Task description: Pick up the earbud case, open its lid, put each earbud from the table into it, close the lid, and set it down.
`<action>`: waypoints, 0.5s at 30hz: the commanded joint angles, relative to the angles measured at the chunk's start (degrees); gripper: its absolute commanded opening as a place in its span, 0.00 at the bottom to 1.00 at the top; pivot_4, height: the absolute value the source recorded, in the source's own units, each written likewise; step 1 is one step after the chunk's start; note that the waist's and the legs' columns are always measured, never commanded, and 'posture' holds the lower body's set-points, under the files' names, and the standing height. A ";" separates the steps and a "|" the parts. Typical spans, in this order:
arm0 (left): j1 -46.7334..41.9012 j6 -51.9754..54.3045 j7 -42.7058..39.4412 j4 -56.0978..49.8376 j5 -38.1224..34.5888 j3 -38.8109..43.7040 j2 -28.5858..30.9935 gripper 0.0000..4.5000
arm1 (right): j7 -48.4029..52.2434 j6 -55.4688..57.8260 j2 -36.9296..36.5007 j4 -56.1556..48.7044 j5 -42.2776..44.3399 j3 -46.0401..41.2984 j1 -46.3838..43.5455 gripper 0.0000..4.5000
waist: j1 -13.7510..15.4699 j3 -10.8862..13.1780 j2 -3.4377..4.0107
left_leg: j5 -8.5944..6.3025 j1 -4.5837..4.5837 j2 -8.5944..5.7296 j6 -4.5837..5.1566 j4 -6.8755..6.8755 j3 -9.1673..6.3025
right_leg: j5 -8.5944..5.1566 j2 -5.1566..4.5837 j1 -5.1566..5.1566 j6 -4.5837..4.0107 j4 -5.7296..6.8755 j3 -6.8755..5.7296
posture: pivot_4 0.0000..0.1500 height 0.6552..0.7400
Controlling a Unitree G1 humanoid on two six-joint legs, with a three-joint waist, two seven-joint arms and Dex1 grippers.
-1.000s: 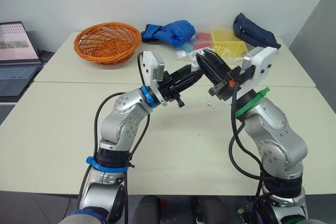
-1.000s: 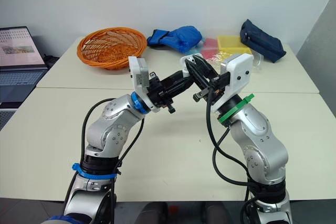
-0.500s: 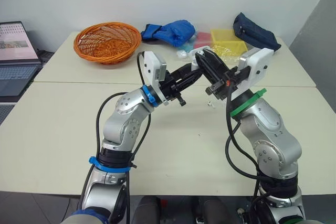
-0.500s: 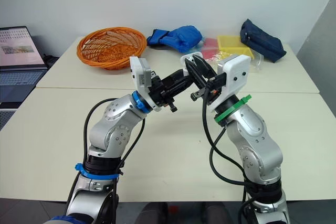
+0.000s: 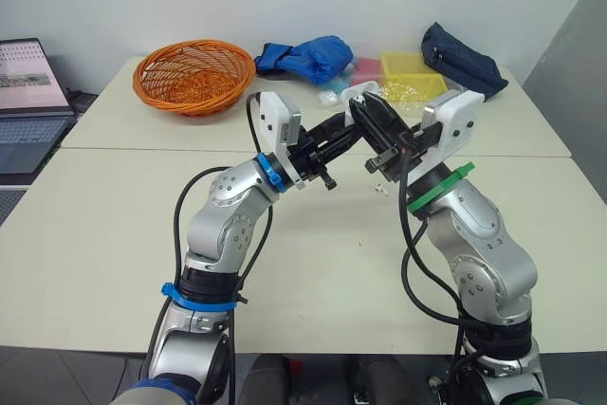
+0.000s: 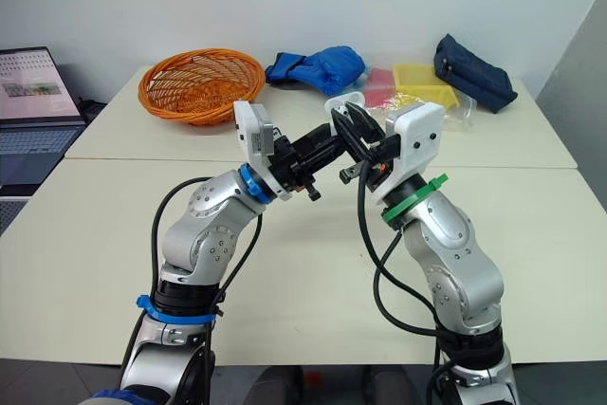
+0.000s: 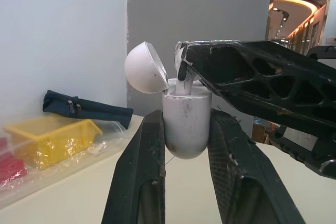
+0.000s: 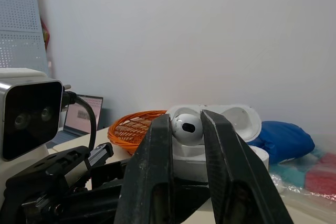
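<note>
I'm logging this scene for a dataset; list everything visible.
earbud case: 1, white, lid open, in left hand
earbud: 1, white, in right hand, at case opening
small item, maybe an earbud: 1, white, near table, below the hands
basket: 1, orange, far table, left
bundle: 1, blue, far table
box: 1, yellow, far table
pouch: 1, navy, far table, right
laptop: 1, dark, far left
tables: 2, beige
hands: 2, black fingers, meeting above near table

The lower end of the earbud (image 8: 185, 127) is hidden from you inside the case (image 7: 186, 124), and the right gripper (image 8: 186, 115) covers its sides. The white speck (image 5: 380, 187) on the table (image 5: 104, 234) is too small to identify. The picture's edge cuts off the laptop (image 5: 27, 92).
</note>
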 commanded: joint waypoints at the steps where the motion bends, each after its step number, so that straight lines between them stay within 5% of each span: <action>1: -2.22 -1.85 -0.08 -2.58 -1.03 0.71 -0.52 0.17 | -0.06 0.05 -0.06 -0.77 -0.32 0.13 0.09 0.33 | 0.00 0.00 0.00 | 0.00 0.00 0.00 0.00 0.00 0.00 | 0.00 0.00 0.00 0.00 0.00 0.00 | 1.00 1.00; 7: -1.98 -1.60 -0.04 -2.85 -1.20 0.58 -0.58 0.17 | 0.50 -0.26 -0.43 -0.44 -0.13 -0.09 -0.58 0.81 | 0.00 0.00 0.00 | 0.00 0.00 0.00 0.00 -0.06 0.01 | 0.00 0.00 -0.01 0.00 -0.04 0.00 | 1.00 1.00; 15: -1.58 -1.79 -1.58 -1.60 -0.91 1.56 1.63 0.17 | 6.46 -0.12 -6.01 -4.59 4.47 -4.76 -1.34 0.81 | 0.00 0.00 0.00 | 0.00 -0.01 0.00 0.00 -0.21 0.01 | 0.00 0.00 0.00 0.01 -0.22 -0.01 | 1.00 1.00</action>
